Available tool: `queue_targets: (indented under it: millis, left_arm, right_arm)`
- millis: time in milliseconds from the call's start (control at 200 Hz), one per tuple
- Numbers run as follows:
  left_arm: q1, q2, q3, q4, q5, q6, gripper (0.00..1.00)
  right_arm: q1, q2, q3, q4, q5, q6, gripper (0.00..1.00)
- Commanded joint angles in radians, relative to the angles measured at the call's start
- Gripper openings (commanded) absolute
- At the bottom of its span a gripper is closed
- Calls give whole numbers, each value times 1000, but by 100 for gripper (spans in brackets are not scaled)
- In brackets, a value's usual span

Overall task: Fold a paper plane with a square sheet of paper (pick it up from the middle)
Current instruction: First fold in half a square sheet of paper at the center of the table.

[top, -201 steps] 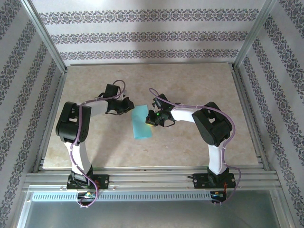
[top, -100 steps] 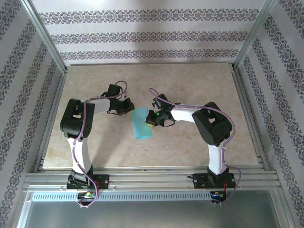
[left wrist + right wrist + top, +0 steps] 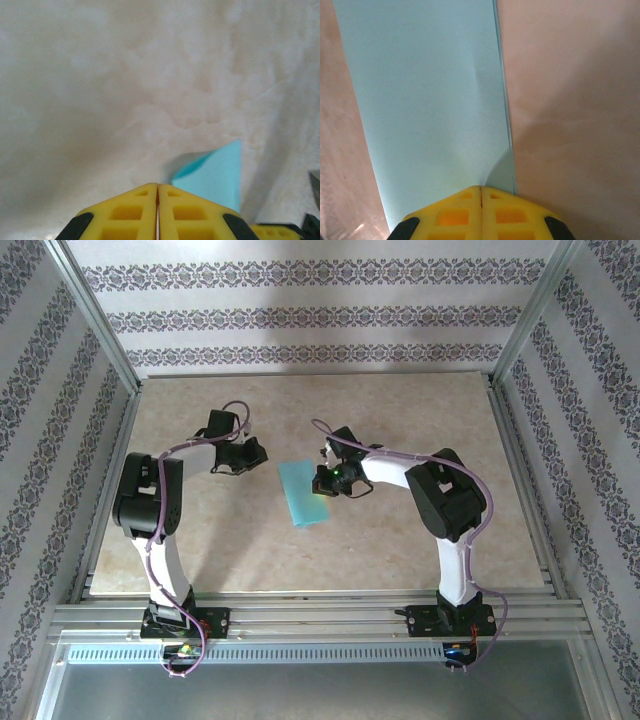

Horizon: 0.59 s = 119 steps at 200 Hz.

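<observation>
thin turquoise-blue paper sheet (image 3: 303,494) (image 3: 430,100) (image 3: 217,172) folded into a narrow rectangle, flat mid beige marbled table (image 3: 400,410), my right pincer (image 3: 322,486) (image 3: 480,189) tips together over its right edge, my left pincer (image 3: 258,453) (image 3: 158,186) tips together, apart from sheet on its left

White-and-black arms (image 3: 455,575) with lilac cables (image 3: 228,408), yellow jaws, green light (image 3: 340,473) on right wrist
</observation>
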Motion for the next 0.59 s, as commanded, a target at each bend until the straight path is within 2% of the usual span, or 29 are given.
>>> queue_targets:
  millis: [0,105,185,420,590]
  left_arm:
    - [-38,-51,-36,27,89,-27,11]
    - [-70,-24,-56,104,177,-84,11]
    - [-89,12,-48,124,203,-110,11]
    - [-120,115,25,48,208,-102,10]
    - [-125,152,34,2,162,-75,10]
  right_arm:
    - [-32,83,-9,-190,42,-156,5]
    - [-31,91,14,-201,8,-177,5]
    - [-36,97,21,-206,10,-180,5]
    - [-42,94,26,-211,-9,-182,6]
    - [-45,88,35,-211,-15,-170,6]
